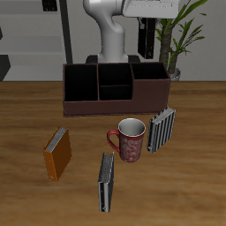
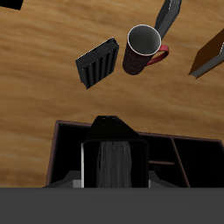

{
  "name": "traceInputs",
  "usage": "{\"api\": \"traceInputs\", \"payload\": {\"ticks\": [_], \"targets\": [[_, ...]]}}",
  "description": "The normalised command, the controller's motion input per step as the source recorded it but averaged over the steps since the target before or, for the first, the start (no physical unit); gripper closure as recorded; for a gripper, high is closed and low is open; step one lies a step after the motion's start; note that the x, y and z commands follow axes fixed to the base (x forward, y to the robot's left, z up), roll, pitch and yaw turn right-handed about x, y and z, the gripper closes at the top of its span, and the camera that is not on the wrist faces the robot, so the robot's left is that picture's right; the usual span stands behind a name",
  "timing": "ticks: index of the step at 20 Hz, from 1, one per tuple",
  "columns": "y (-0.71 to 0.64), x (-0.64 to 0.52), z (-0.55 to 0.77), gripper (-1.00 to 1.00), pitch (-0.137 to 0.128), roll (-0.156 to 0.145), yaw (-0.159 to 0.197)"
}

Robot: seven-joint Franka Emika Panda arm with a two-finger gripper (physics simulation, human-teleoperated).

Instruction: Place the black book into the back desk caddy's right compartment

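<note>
In the wrist view my gripper (image 2: 112, 168) is shut on the black book (image 2: 112, 150), which hangs edge-down between the fingers (image 2: 85, 166). The book is directly above the back desk caddy (image 2: 179, 138), over its right compartment (image 2: 70, 159), and still clear of the rim. In the exterior view the gripper (image 1: 148, 11) sits high at the frame's upper edge, above the caddy (image 1: 115, 104) and its right compartment (image 1: 151, 81). The book is plain to see there.
In front of the caddy stand a red mug (image 1: 130, 139), a grey-and-black striped book (image 1: 161, 128), a dark grey book (image 1: 107, 181) and an orange book (image 1: 57, 152). A potted plant (image 1: 181, 35) stands behind the caddy's end.
</note>
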Motion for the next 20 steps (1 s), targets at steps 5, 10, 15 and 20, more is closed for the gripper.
{"api": "traceInputs", "payload": {"ticks": [5,10,15,20], "targets": [[0.16,-0.04,-0.04,1.0,0.023,0.015,-0.008],[0.13,-0.04,-0.09,1.0,0.016,0.011,-0.031],[0.02,0.04,-0.18,1.0,0.043,0.0,-0.018],[0.03,0.02,-0.11,1.0,0.051,0.016,-0.03]]}}
